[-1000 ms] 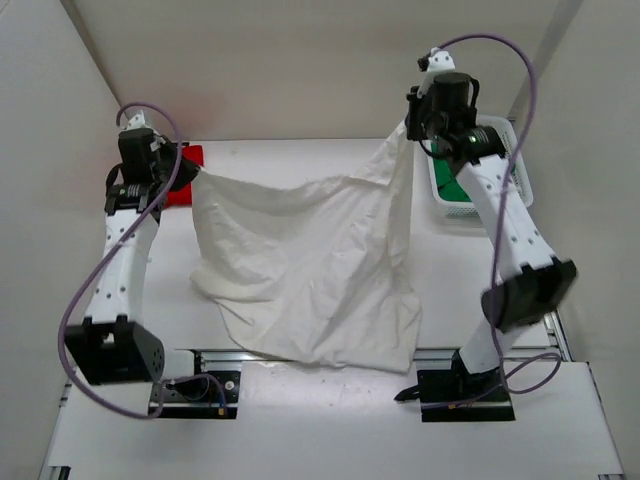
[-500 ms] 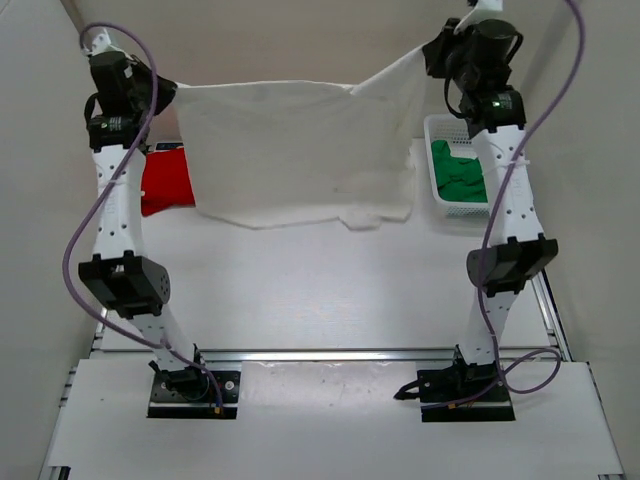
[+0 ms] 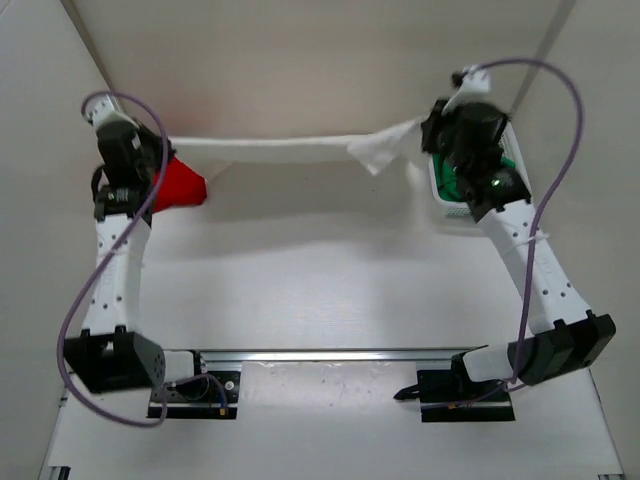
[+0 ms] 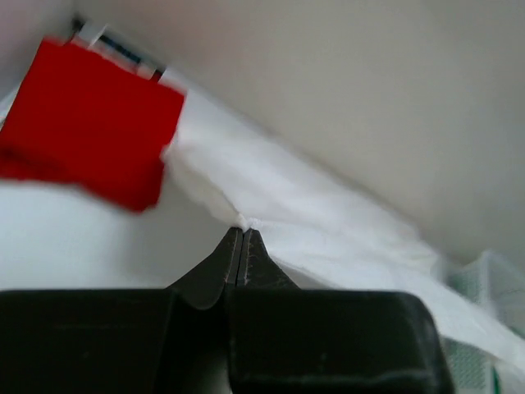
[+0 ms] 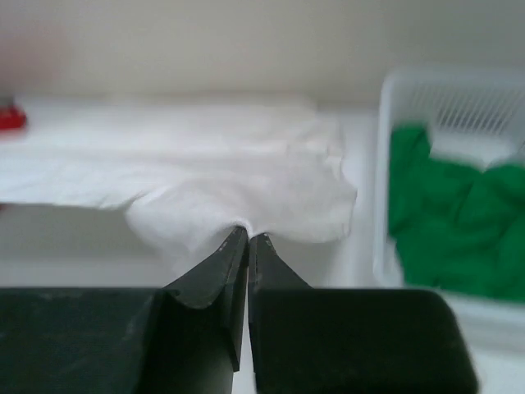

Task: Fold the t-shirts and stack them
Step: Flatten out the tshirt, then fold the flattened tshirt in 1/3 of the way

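Biggest thing first: the pale counter (image 3: 320,270), with both arms reaching out to its far side. Strung between them is the white t-shirt (image 3: 290,150), pulled into one long narrow band that runs left to right close to the back wall. It looks lifted, with a soft shadow on the counter under it, but I can't tell if any part of it touches down. Near the right end a loose flap of cloth droops from the band.

Next down is the white mesh basket (image 3: 441,200) at the far right of the counter, mostly covered by the right arm in the top view. The green t-shirt (image 5: 443,213) sits bunched up inside it, not folded.

The red t-shirt (image 3: 178,185) is at the far left of the counter, just beside the left arm's wrist. From the left wrist camera it shows as a flat red patch with fairly square edges, and the end of the white band crosses right beside it.

Now the small bits. The left gripper (image 4: 244,230) has its jaws pinched tight on a little nub of the white t-shirt's edge — no gap between them. The right gripper (image 5: 248,234) is the same, jaws closed on a fold of the white t-shirt at the other end, with the cloth fanning out past the tips and the basket off to its right.
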Controlling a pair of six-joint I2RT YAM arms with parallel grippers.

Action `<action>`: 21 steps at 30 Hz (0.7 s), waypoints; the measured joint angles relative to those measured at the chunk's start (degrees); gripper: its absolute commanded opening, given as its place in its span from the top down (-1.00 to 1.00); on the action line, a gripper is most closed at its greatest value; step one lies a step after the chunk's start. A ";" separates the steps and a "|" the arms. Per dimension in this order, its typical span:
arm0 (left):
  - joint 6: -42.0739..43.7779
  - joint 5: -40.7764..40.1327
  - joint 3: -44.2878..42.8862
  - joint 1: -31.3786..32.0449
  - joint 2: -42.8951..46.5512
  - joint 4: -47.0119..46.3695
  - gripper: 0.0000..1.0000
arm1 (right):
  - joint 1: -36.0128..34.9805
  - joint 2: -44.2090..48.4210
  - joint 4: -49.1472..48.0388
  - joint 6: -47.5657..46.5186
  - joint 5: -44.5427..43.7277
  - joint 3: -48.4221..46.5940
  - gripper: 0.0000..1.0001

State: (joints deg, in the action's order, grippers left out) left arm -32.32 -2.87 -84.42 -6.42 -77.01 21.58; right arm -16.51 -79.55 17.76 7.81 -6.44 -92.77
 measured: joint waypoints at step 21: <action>-4.55 2.27 60.22 -2.51 25.09 -5.44 1.00 | -1.64 46.84 8.04 27.04 9.16 73.00 1.00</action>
State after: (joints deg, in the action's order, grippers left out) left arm -36.86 -0.60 -24.21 -8.93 -51.92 16.14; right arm -18.15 -32.71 25.80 34.85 2.72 -19.77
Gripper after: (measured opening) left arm 0.048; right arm 0.009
